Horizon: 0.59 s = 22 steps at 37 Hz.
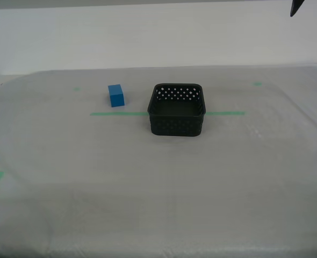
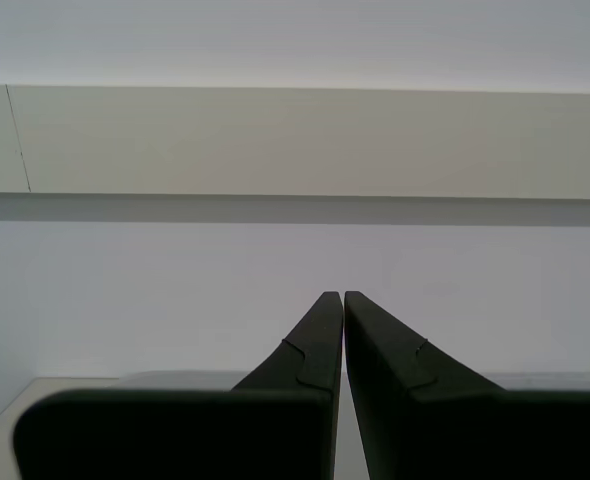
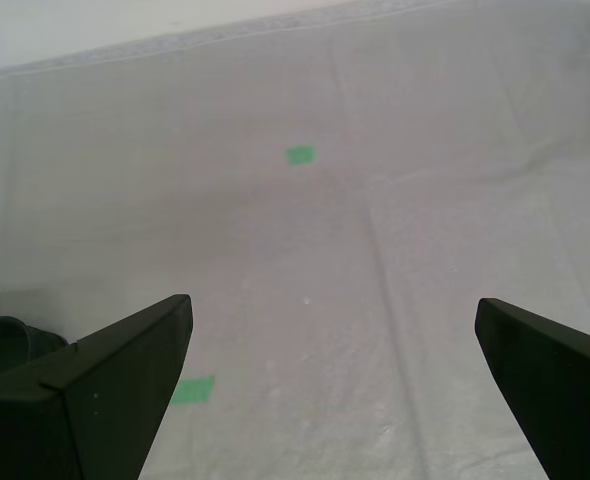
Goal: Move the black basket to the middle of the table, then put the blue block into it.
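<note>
Only black basket (image 3: 5, 338) edge visible beside first hand (image 3: 333, 330).

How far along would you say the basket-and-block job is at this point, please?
The basket already sits on the green tape line near the table's middle, so that step looks done. Nothing is in hand: my first gripper is open and empty, my second gripper shut on nothing. The block still sits beside the basket, not inside.

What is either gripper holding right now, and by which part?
Nothing is held. My first gripper is open over bare table; my second gripper is shut on nothing. The blue block and black basket sit untouched.
</note>
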{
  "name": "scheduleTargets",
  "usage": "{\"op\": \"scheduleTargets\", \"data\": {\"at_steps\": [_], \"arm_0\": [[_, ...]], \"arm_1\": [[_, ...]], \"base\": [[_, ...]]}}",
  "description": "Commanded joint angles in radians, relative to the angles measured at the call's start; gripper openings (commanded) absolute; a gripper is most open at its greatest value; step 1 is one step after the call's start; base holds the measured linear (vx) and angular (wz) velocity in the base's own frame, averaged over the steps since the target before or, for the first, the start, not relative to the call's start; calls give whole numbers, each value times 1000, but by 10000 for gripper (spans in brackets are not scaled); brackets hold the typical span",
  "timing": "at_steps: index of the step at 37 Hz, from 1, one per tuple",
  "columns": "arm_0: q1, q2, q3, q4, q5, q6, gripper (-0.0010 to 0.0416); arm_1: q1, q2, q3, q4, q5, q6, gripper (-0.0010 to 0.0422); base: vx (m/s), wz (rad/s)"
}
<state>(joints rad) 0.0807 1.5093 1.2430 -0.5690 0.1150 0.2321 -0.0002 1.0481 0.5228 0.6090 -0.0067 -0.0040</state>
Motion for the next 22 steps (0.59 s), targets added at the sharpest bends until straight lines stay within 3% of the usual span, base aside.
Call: {"op": "scheduleTargets", "data": {"at_steps": [1,18,22], "arm_0": [[0,-1,1,0,3,-1,397],[0,-1,1,0,3,-1,397],[0,-1,1,1,3,-1,397]], "arm_1": [[0,0,0,6,0,2,0],[0,0,0,6,0,-2,0],[0,0,3,6,0,-74,0]], "base": [[0,0],[0,0],[0,0]]}}
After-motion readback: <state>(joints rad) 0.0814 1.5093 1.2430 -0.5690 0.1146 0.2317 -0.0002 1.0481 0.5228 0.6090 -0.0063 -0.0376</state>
